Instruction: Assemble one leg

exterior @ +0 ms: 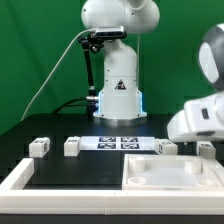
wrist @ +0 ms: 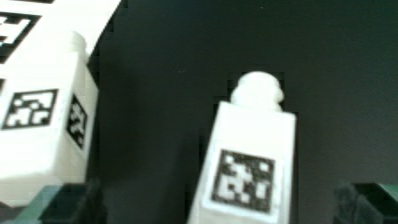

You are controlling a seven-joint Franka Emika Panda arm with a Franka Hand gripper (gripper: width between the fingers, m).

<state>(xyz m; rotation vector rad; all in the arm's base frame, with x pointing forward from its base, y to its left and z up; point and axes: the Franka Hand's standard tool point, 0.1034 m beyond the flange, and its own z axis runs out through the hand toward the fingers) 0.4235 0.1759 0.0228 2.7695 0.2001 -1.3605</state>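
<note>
In the wrist view a leg [wrist: 249,150] lies on the black table, a small white block with a rounded peg end and a square tag. It lies in the gap between my gripper's [wrist: 214,208] two dark fingertips [wrist: 50,206], which stand wide apart and do not touch it. The gripper is open and empty. A second white tagged piece [wrist: 43,110] lies close beside it. In the exterior view my hand [exterior: 200,118] hangs low at the right, over two legs [exterior: 167,147] [exterior: 205,150]. Two more legs [exterior: 39,146] [exterior: 72,146] lie at the left.
The large white square tabletop [exterior: 165,172] lies at the front right. The marker board [exterior: 118,142] lies in the middle in front of the robot's base [exterior: 118,95]. A white frame edge [exterior: 18,180] runs along the front left.
</note>
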